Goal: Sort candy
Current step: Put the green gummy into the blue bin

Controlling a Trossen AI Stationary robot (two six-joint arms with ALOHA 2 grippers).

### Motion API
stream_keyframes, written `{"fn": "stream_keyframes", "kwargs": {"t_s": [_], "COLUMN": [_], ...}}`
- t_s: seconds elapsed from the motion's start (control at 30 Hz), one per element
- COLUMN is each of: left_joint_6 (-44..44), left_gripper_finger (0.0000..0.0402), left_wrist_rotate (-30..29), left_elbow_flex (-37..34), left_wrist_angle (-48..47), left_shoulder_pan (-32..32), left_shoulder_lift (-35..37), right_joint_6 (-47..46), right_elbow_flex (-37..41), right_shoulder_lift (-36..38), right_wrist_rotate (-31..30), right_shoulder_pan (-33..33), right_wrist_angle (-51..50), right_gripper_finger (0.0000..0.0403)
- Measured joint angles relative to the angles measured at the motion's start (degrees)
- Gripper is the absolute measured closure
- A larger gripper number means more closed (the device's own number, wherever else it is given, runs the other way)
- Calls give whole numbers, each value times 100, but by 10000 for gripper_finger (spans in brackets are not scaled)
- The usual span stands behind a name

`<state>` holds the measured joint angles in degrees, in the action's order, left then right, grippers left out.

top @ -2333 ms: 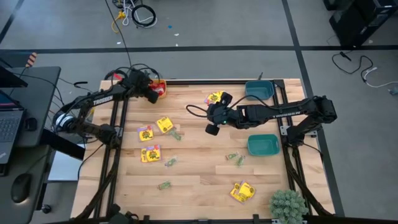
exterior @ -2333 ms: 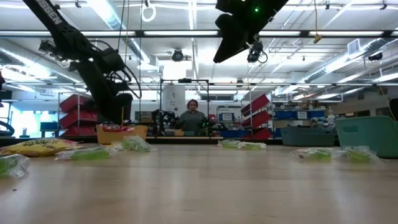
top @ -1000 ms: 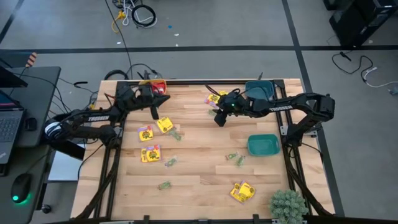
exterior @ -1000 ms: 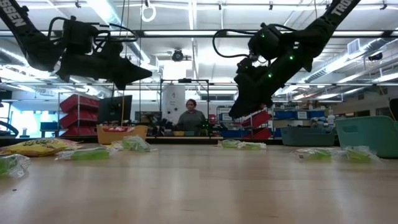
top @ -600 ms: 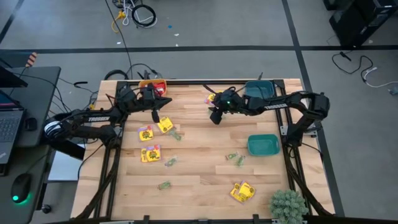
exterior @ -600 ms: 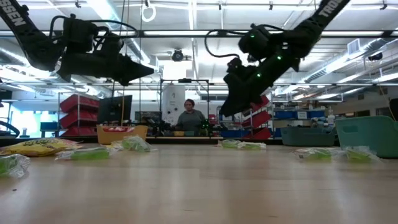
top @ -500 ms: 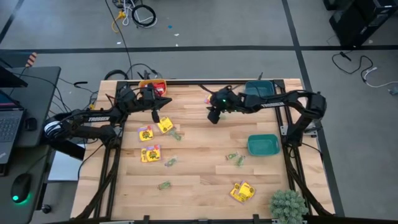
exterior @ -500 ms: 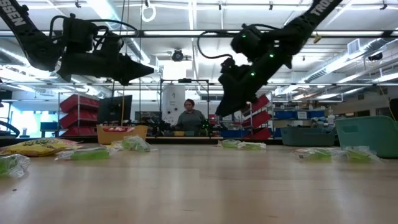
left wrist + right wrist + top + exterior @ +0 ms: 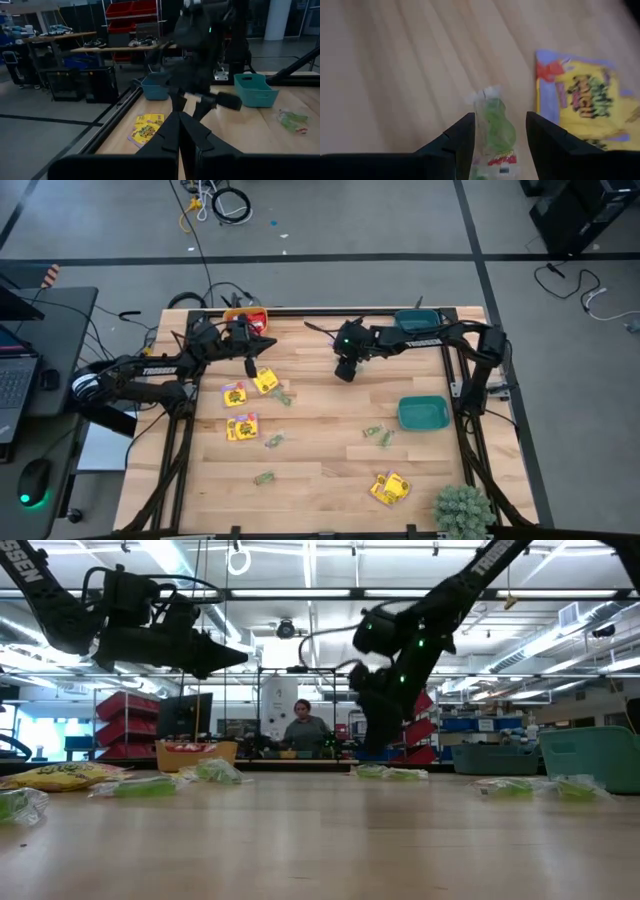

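The candy lies scattered on the wooden table (image 9: 320,465): yellow packets (image 9: 265,380) and small green packets (image 9: 378,435). In the right wrist view my right gripper (image 9: 495,145) is open, slanting down, one finger on each side of a green packet (image 9: 495,122). A yellow packet (image 9: 585,107) lies beside it. In the high view my right gripper (image 9: 343,372) hides both, and in the low view it hangs just above the table (image 9: 375,745). My left gripper (image 9: 262,345) is shut and empty, held level in the air by the orange bowl (image 9: 248,318).
Two teal bowls stand on the right, one at the far edge (image 9: 418,323) and one mid-right (image 9: 422,413). A green plant (image 9: 460,510) sits at the near right corner. A person (image 9: 308,730) sits in the room beyond the table.
My right gripper has moved well down toward the table, tipping more steeply downward over the packets at the far middle. It has stayed open.
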<state>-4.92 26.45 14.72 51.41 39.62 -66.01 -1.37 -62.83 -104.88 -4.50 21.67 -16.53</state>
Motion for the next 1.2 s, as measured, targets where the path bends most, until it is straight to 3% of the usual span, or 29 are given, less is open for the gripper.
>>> {"fn": "stream_keyframes", "kwargs": {"t_s": [0.27, 0.53, 0.73, 0.87, 1.2], "left_joint_6": [-99, 128, 485, 606, 783], "left_gripper_finger": [396, 396, 396, 396, 396], "left_wrist_rotate": [-15, -14, -10, -8, -8], "left_elbow_flex": [2, 2, 2, 2, 2], "left_wrist_angle": [20, 54, -11, -8, 7], "left_shoulder_pan": [0, 0, 0, -2, -2], "left_shoulder_lift": [-310, -346, -346, -346, -346], "right_joint_6": [164, -122, -609, -1688, -2433], "right_elbow_flex": [0, 4, 1, -2, 2], "right_shoulder_lift": [-459, -69, 870, 1350, 1072], "right_wrist_rotate": [-19, -205, -527, -809, -1197], "right_shoulder_pan": [57, 79, 368, 1106, 2592], "right_wrist_angle": [71, -62, -1114, -2012, -2477], "right_gripper_finger": [254, 391, 396, 396, 400]}}
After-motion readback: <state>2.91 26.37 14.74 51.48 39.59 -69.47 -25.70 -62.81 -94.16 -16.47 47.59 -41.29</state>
